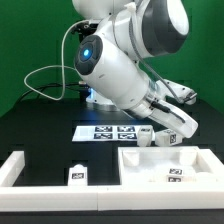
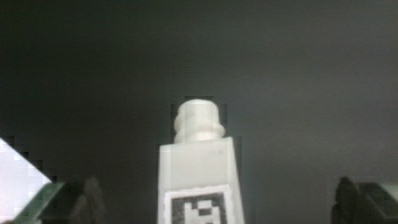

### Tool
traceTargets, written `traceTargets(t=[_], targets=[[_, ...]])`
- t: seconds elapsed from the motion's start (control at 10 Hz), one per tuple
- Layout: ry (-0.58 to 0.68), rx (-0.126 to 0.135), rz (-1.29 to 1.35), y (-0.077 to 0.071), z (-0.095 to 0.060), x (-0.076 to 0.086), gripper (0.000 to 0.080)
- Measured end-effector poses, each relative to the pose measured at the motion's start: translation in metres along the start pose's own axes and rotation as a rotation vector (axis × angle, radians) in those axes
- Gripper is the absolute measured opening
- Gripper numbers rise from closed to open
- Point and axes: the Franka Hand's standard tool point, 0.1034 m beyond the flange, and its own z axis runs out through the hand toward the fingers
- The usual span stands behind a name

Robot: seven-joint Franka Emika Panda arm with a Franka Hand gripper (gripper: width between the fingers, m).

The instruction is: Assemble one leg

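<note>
In the wrist view a white leg with a rounded threaded tip and a black-and-white tag lies between my fingers over the dark table. My gripper is open: the left finger and the right finger each stand well clear of the leg's sides. In the exterior view the gripper is low, just behind the far edge of the white panel, with a small white leg beside it. Other legs sit on the panel and on the table.
The marker board lies behind the panel, under the arm. A white bar-shaped part lies at the exterior view's left. A white corner shows at the edge of the wrist view. A green wall stands behind.
</note>
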Motion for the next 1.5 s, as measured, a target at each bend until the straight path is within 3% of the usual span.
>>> traceTargets(t=[0.2,0.3,0.8,1.0,1.5], targets=[[0.000,0.001,0.003,0.001,0.001,0.001,0.0649],[-0.018,0.042,0.019,0.002,0.005,0.003,0.0649],[-0.023,0.050,0.024,0.009,0.003,0.010,0.0649],[-0.040,0.088,0.032,0.011,-0.001,0.016,0.0649],[-0.075,0.089,0.040,0.013,-0.002,0.011,0.0649]])
